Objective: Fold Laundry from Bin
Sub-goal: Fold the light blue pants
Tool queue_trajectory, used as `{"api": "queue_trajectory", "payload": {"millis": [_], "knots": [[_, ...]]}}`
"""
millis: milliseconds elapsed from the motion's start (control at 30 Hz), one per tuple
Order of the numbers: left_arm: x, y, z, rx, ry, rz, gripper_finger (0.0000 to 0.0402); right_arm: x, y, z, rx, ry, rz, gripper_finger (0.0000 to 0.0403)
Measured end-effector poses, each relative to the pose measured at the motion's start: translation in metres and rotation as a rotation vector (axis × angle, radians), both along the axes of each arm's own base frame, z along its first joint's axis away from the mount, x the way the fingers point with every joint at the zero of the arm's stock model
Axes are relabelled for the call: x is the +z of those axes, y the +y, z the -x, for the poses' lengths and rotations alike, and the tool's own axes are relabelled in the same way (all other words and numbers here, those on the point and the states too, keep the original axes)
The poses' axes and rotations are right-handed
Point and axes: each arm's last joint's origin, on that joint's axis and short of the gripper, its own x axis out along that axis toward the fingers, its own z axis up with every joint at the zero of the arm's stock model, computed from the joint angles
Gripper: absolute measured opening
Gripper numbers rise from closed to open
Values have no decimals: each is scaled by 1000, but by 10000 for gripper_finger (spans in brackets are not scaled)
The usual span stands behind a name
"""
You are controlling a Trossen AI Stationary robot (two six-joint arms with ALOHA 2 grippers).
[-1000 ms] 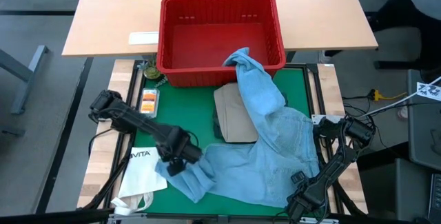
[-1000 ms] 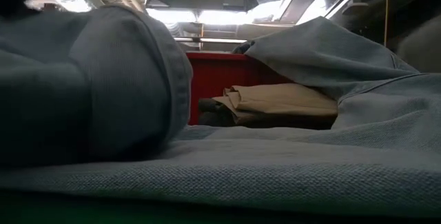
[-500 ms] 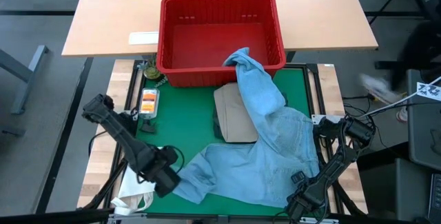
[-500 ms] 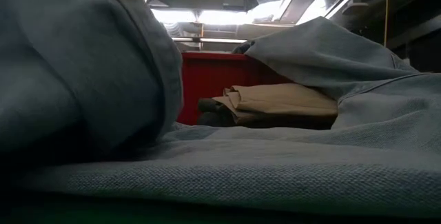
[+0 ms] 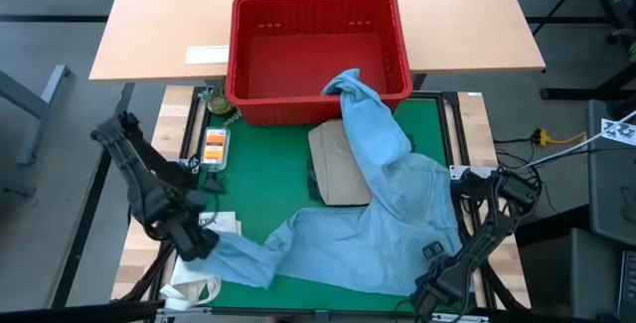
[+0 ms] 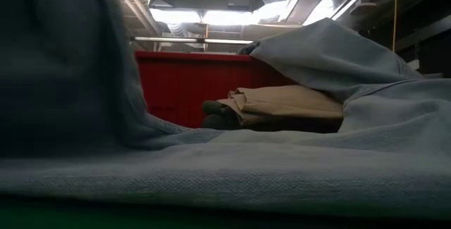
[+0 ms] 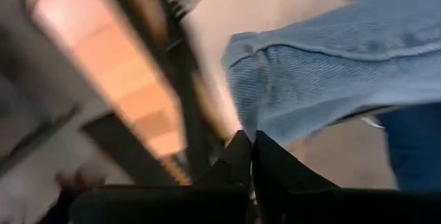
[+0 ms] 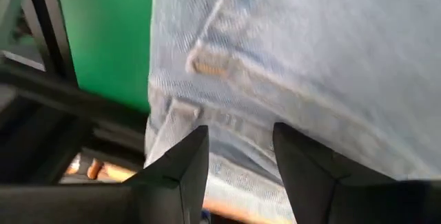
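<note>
Light blue denim jeans [image 5: 397,214] lie spread over the green mat [image 5: 268,174]. One leg is draped over the near rim of the red bin [image 5: 316,50]. The other leg is drawn out toward the table's left. A folded khaki-tan garment [image 5: 338,169] lies on a dark garment [image 5: 311,179], partly under the jeans. It also shows in the low view [image 6: 282,102]. My left gripper [image 5: 197,243] is shut on the end of the left leg, past the mat's left edge. My right gripper [image 5: 435,275] is at the jeans' waist, at the near right. My left gripper pinches the hem end of the jeans leg [image 7: 242,117] between its two shut fingers, at its edge. The leg runs from the gripper toward the table's right, stretched out low over the mat's left edge. My right gripper has the waistband edge [image 8: 207,124] between its two fingers [image 8: 189,158], which come from above at the table's near right corner. The denim runs back between the fingers. The waist lies flat on the mat.
A white paper bag printed VITA [image 5: 204,281] lies at the near left, under my left gripper. A small clear box sits on the mat, at its left edge. A wooden table [image 5: 159,25] stands behind the bin. In the low view denim [image 6: 282,180] fills the foreground.
My left gripper has gone toward the table's left edge, still shut on the leg end. The folded-over leg has been drawn out straight to the left and now reaches past the mat's edge. The waist and the leg on the bin have stayed put.
</note>
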Motion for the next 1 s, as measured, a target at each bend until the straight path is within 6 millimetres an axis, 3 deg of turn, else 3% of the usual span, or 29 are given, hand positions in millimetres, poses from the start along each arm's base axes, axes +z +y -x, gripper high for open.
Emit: {"api": "queue_trajectory", "payload": {"millis": [233, 400, 500, 667, 867, 1000], "knots": [[-27, 5, 29, 72, 226, 2, 0, 46, 4, -7, 72, -57, 161, 166], [-41, 6, 35, 58, 278, -35, 0, 72, 11, -22, 170, -356, 243, 166], [-45, 6, 36, 53, 286, -48, 0, 74, 15, -39, 251, -611, 267, 166], [-45, 6, 36, 5, 284, -29, 0, 73, 11, -74, 354, -757, 159, 166], [-45, 6, 37, -6, 282, -25, 0, 74, -11, -110, 491, -801, 121, 166], [-45, 6, 37, -19, 287, -15, 0, 74, -30, -127, 485, -785, 131, 166]]}}
